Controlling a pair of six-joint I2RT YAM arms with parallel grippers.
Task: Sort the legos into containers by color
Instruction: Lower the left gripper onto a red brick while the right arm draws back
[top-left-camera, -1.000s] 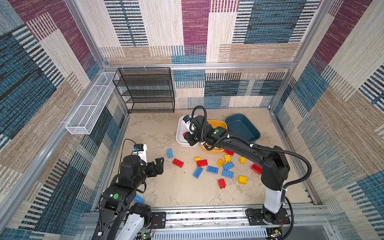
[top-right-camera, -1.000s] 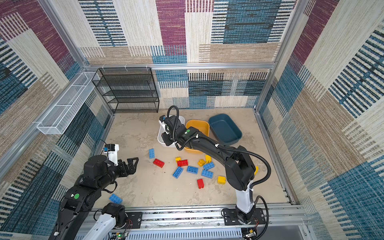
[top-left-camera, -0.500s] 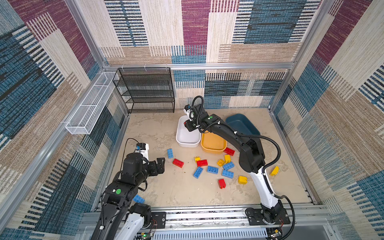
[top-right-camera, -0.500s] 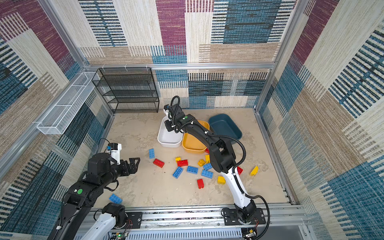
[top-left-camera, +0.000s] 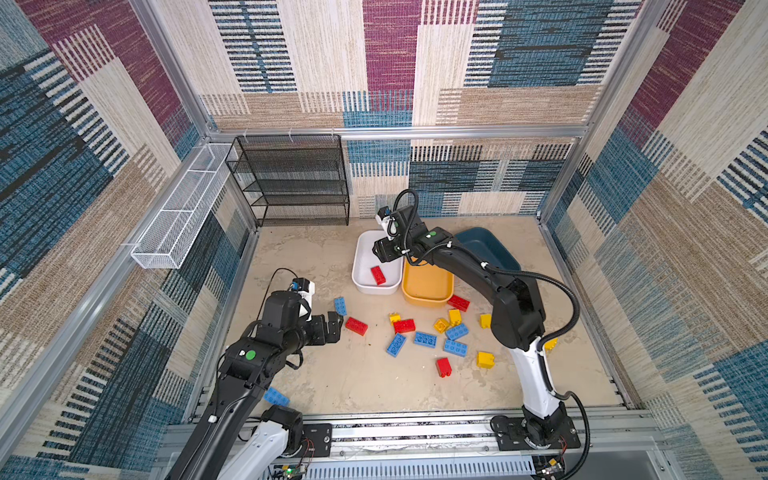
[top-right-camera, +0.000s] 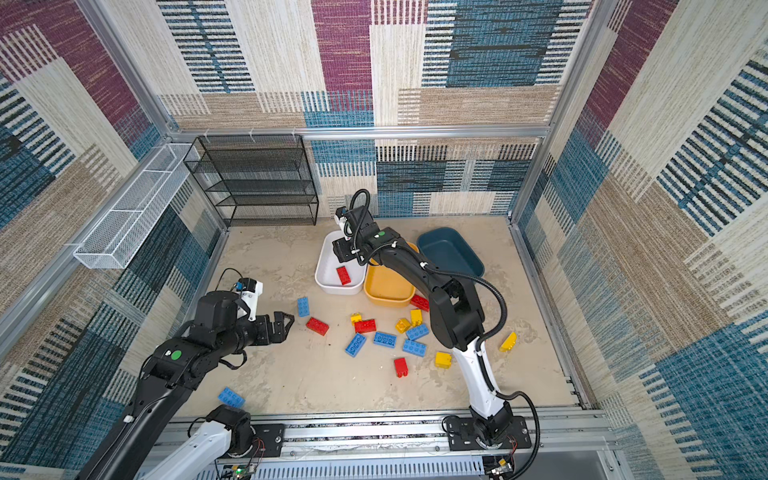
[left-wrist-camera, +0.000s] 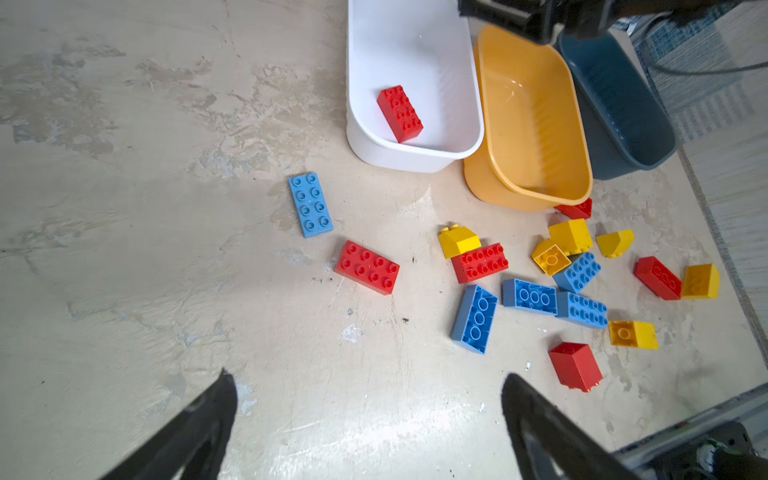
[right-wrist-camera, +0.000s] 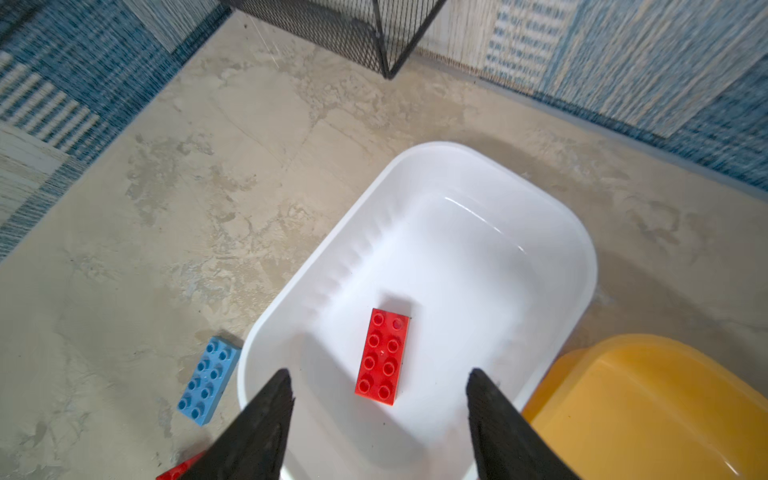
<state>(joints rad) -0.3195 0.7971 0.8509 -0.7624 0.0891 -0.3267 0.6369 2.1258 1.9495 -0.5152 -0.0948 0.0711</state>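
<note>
Since the earlier frame our right gripper (right-wrist-camera: 379, 372) has opened, now empty; a red brick (right-wrist-camera: 381, 356) lies in the white tub (right-wrist-camera: 478, 249). Our left gripper (left-wrist-camera: 368, 376), wide and empty, is nearer the floor brick (left-wrist-camera: 366, 267), which lies mid-frame above it, slanting down-right.

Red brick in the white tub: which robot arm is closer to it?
Right. The right fingers hang open over the red brick in the white tub; the left fingers hover apart, over the floor near the loose bricks.
</note>
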